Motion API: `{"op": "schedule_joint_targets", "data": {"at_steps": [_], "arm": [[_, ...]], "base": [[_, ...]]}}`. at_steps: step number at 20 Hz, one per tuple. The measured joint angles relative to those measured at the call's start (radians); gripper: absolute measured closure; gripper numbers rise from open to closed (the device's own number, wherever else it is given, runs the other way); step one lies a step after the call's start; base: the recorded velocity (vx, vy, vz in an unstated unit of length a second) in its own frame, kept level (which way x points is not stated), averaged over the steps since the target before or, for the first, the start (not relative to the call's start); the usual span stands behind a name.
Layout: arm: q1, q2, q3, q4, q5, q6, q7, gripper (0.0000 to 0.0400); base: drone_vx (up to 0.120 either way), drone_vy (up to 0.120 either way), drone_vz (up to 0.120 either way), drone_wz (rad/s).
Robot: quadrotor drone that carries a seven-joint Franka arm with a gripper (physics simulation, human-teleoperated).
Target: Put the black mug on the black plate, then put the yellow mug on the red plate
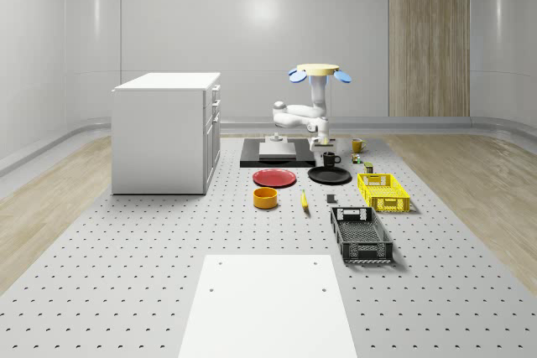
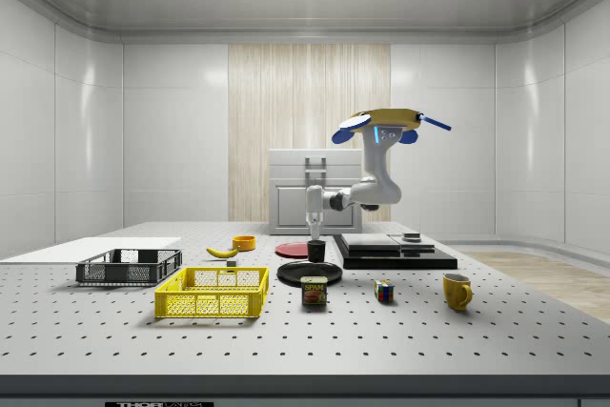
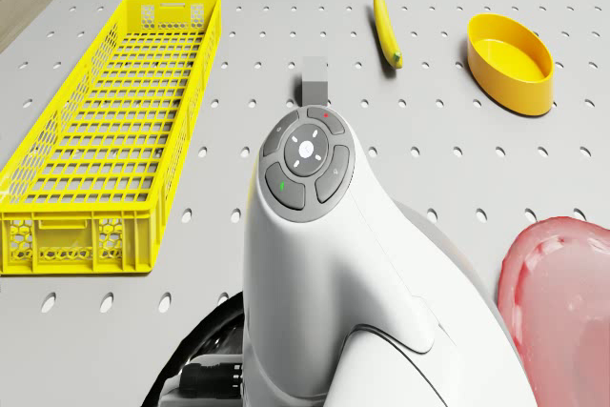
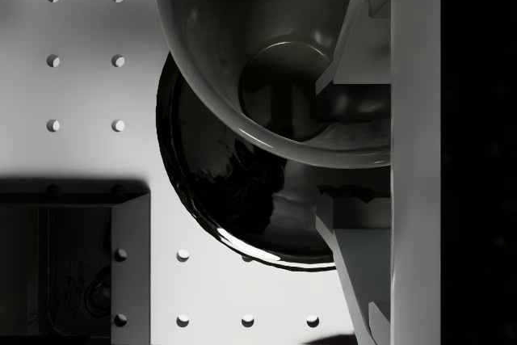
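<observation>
The black mug (image 1: 331,159) (image 2: 316,251) hangs a little above the black plate (image 1: 329,176) (image 2: 309,274), slightly toward its far side. My gripper (image 1: 323,146) (image 2: 314,233) points straight down and is shut on the mug's rim. In the wrist view one finger (image 4: 359,30) is inside the mug (image 4: 242,54) and the other (image 4: 359,272) outside, with the black plate (image 4: 234,199) below. The red plate (image 1: 274,178) (image 2: 290,249) (image 3: 562,302) lies beside the black one. The yellow mug (image 1: 357,146) (image 2: 457,291) stands alone on the table. The drone (image 1: 317,70) (image 2: 386,123) hovers over the black platform (image 1: 270,153) (image 2: 393,254).
A yellow bowl (image 1: 265,198) (image 3: 512,62), a banana (image 1: 304,199) (image 3: 385,28), a yellow crate (image 1: 383,191) (image 3: 105,131) and a black crate (image 1: 361,235) lie nearer the front. A can (image 2: 314,291) and a cube (image 2: 383,291) sit near the yellow mug. A white cabinet (image 1: 166,132) stands at the whole-scene view's left.
</observation>
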Motion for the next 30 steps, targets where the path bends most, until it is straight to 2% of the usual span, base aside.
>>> {"op": "schedule_joint_targets", "data": {"at_steps": [15, 18, 21, 25, 30], "arm": [[-0.029, -0.012, -0.193, 0.043, -0.18, 0.075, 0.001, 0.029], [-0.033, -0.01, -0.218, 0.051, -0.204, 0.083, 0.001, 0.0149], [-0.031, -0.007, -0.211, 0.048, -0.198, 0.077, 0.0, 0.007], [-0.021, -0.004, -0.168, 0.034, -0.159, 0.058, -0.001, 0.0026], [-0.008, -0.001, -0.09, 0.015, -0.086, 0.028, -0.002, 0.0007]], "base": [[0.0, 0.0, 0.0, 0.0], [0.0, 0.0, 0.0, 0.0], [0.0, 0.0, 0.0, 0.0], [0.0, 0.0, 0.0, 0.0], [0.0, 0.0, 0.0, 0.0]]}}
